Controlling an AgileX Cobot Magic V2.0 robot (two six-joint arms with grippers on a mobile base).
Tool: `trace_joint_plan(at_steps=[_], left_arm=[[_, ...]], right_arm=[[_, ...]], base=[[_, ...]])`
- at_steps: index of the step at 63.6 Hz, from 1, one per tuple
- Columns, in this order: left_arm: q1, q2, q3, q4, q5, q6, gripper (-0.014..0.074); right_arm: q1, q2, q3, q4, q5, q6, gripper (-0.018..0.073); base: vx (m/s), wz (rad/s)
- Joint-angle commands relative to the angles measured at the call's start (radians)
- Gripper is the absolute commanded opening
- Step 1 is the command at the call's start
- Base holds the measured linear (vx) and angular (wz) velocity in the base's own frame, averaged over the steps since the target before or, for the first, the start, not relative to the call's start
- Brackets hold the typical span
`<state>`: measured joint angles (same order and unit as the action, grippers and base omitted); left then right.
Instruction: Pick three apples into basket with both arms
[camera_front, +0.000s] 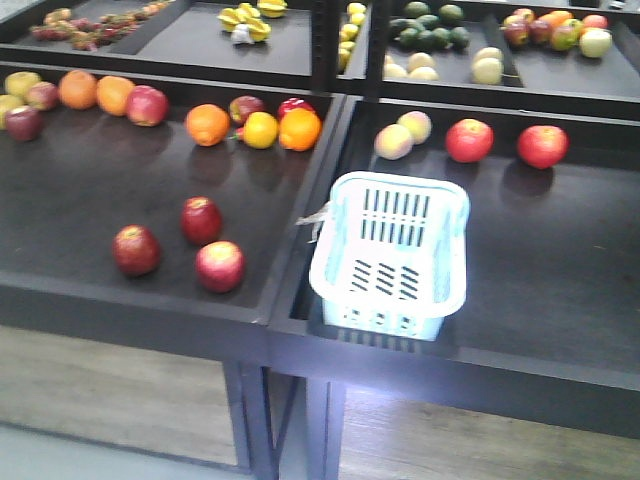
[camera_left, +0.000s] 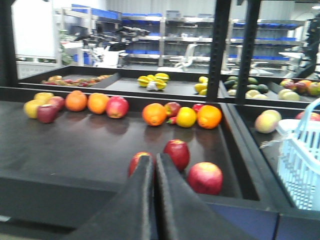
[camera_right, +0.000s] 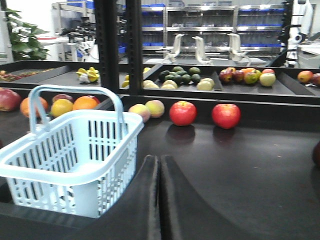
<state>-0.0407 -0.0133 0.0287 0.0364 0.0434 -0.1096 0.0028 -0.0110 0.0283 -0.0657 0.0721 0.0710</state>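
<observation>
The left gripper (camera_left: 154, 159) has its two black fingers pressed together with nothing between them, and the right gripper (camera_right: 159, 159) is closed and empty in the same way. The left one hangs off the front edge of the black display table (camera_front: 120, 170), away to the left of the basket (camera_front: 390, 320). Just past its tips lie the three apples (camera_front: 201, 219) in a loose cluster, close to each other but not touching. In the left wrist view the leftmost apple is partly hidden behind the fingers. The right gripper sits in front of the basket and a little to its right. From the right wrist view the basket's pale rim (camera_right: 75, 175) is low on the left and its thin handle (camera_right: 75, 90) stands upright. The basket rests in the right-hand tray, tight against the divider (camera_front: 300, 250) that separates it from the tray with the apples. Behind the basket, towards the back edge, lie two red fruits (camera_front: 469, 140) and two paler ones (camera_front: 393, 142). Behind it and to its left runs a row of oranges (camera_front: 207, 124) mixed with other fruit.
</observation>
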Motion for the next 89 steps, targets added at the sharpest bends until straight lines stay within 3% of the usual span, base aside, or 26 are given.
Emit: trace_joint_plan(at_steps=[1,89], left_arm=[[0.0,0.007,0.019,-0.001,-0.075,-0.007,-0.0006],[0.0,0.007,0.019,-0.001,-0.075,-0.007,-0.0006]], right_arm=[[-0.001,0.002,0.014,-0.009,-0.072,-0.003,-0.0009],[-0.001,0.002,0.014,-0.009,-0.072,-0.003,-0.0009]], base=[[0.08,-0.29],[0.09,-0.13]])
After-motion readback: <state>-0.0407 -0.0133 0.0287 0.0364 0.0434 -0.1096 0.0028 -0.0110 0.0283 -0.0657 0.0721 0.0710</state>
